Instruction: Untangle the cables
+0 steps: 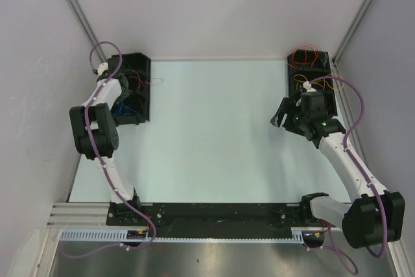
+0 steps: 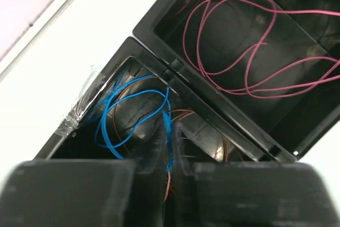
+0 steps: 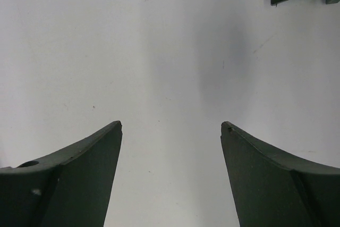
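Left gripper (image 2: 171, 155) reaches into bin (image 2: 175, 70), pinching blue cable (image 2: 168, 123) — right gripper (image 3: 171, 124) spread.

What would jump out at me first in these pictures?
A bright blue cable loops inside a black bin and runs between the nearly closed fingers of the left gripper. Loops of pink cable lie in the next compartment. The right gripper hangs wide open over the white table.

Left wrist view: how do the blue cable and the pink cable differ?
The blue cable sits in the nearer compartment, the pink cable in the farther compartment. The blue cable runs down between the fingers of the left hand; the pink cable lies untouched. Both are thin, looped wires.
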Available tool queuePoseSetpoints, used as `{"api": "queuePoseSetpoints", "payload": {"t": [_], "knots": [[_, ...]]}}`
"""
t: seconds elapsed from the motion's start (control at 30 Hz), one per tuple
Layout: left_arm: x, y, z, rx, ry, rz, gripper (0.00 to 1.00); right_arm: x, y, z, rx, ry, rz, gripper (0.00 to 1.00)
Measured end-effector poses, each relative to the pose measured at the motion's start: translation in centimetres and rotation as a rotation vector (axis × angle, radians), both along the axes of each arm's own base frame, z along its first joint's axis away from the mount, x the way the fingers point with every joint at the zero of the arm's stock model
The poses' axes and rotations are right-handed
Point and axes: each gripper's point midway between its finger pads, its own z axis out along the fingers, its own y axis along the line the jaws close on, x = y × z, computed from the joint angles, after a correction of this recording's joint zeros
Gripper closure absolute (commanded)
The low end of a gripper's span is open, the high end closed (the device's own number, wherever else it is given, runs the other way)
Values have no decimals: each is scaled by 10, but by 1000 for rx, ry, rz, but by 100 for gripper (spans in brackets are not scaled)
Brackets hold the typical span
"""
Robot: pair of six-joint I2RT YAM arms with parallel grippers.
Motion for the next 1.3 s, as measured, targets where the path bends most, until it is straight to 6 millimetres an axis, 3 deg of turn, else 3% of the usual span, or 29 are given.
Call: {"api": "queuePoseSetpoints", "payload": {"t": [0.1, 0.2, 0.3, 0.4, 0.53, 0.6, 0.67, 0.73, 0.8, 0.87, 1.03, 1.1, 1.17, 1.3], "knots": [[-5, 1, -5, -2, -4, 25, 2, 0, 0, 0, 1, -3, 0, 20], [-16, 0, -4, -5, -2, 38, 0, 1, -1, 0, 2, -2, -3, 21], [-16, 0, 25, 10, -68, 46, 0, 1, -1, 0, 4, -4, -4, 21], [-20, -2, 80, 48, -187, 37, 1, 2, -1, 0, 6, -6, -2, 21], [-37, -21, 185, 94, -435, -9, 0, 2, 0, 0, 9, -5, 2, 22], [-54, -33, 229, 93, -545, -37, 0, 2, 1, 0, 12, -4, 5, 22], [-73, -45, 264, 78, -643, -75, 0, 2, 2, -1, 14, -3, 8, 22], [-96, -53, 280, 57, -711, -115, 0, 2, 2, -1, 17, -3, 10, 22], [-117, -65, 279, 36, -746, -180, 0, 3, 3, 0, 18, -5, 12, 22], [-132, -78, 260, 9, -731, -254, 0, 3, 3, 0, 20, -9, 13, 22], [-161, -120, 188, -76, -584, -473, 0, 2, 15, 2, 20, -22, 49, 17], [-172, -131, 152, -117, -489, -523, 1, 1, 24, 3, 21, -27, 75, 9], [-185, -138, 123, -150, -412, -549, 0, -3, 40, 3, 12, -36, 122, 2], [-212, -147, 82, -187, -318, -587, 0, -6, 73, -1, -1, -52, 205, 0]]}}
